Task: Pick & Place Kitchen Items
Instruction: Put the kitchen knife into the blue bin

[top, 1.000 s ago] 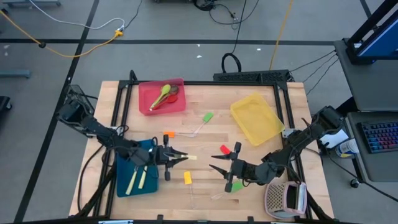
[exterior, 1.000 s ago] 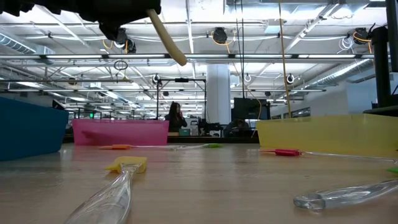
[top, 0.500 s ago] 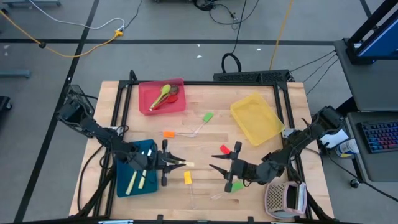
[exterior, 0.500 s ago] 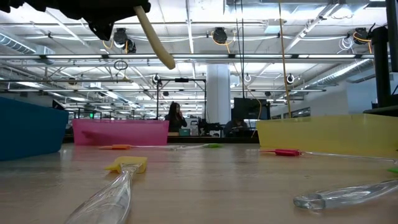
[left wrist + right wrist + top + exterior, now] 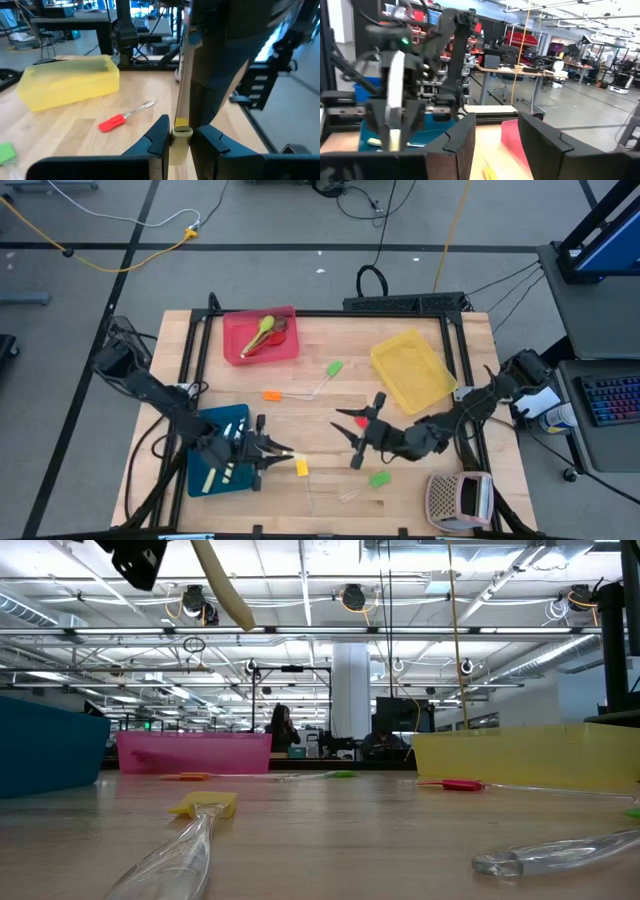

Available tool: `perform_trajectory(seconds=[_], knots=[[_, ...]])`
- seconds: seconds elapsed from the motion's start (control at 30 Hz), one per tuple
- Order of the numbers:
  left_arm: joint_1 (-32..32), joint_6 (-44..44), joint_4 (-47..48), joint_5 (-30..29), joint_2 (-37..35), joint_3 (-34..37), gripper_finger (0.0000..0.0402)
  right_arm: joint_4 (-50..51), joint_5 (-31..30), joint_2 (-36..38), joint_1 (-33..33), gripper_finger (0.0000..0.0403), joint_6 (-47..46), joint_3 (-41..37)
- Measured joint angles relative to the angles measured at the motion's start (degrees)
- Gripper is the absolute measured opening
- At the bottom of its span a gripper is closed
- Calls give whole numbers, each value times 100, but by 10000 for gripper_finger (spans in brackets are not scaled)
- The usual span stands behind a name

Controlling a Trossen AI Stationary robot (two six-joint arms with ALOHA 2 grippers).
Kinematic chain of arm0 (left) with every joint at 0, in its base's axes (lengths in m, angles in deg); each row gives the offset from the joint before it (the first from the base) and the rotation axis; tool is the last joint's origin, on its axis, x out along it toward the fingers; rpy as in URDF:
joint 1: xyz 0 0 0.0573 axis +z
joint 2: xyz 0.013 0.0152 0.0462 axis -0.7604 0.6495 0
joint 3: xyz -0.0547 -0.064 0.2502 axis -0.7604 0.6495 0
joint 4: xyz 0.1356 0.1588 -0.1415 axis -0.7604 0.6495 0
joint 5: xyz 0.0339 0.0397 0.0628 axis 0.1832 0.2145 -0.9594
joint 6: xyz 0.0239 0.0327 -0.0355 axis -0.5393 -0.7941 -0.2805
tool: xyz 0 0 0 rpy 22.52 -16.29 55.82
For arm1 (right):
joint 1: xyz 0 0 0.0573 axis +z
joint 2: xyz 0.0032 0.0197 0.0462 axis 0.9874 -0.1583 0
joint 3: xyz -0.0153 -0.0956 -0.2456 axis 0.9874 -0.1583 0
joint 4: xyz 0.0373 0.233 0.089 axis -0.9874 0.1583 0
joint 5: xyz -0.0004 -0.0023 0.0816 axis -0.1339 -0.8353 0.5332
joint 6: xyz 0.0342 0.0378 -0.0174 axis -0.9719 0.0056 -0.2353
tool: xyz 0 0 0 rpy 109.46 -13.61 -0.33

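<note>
Sorting looks roughly half done, judging by how things lie. The red tray (image 5: 260, 337) at the far-left of the worktop (image 5: 320, 395) holds green, red and brown spoons (image 5: 262, 332), and the blue tray (image 5: 221, 448) near the front-left corner has two knives (image 5: 219, 469) in it; the yellow tray (image 5: 412, 370) at the far right looks bare.

The left hand (image 5: 266, 453) is closed on a third cream-handled knife (image 5: 276, 450), carried in the air at the blue tray's inner edge, so this one seems close to being placed. The right hand (image 5: 348, 435) hangs open and holds nothing, near the middle of the worktop beside the red spatula (image 5: 361, 420).

Five spatulas lie loose on the worktop: an orange one (image 5: 272, 395) and a green one (image 5: 334, 369) toward the middle, the red one, a yellow one (image 5: 301, 467) near the front edge just beside the left hand, and another green one (image 5: 379, 479) toward the front-right. I judge those are what is left, likely bound for the yellow tray.
</note>
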Motion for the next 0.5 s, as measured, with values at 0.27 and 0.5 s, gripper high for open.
perform_trajectory(seconds=[0.27, 0.5], knots=[[-147, 1565, 4202, 52, -119, -1893, 56, 983, 20, 2, -6, 136, -724, 0], [-138, 4313, 8341, 1040, -130, -3799, 56, 1354, 24, 2, 47, 136, -1211, 0]])
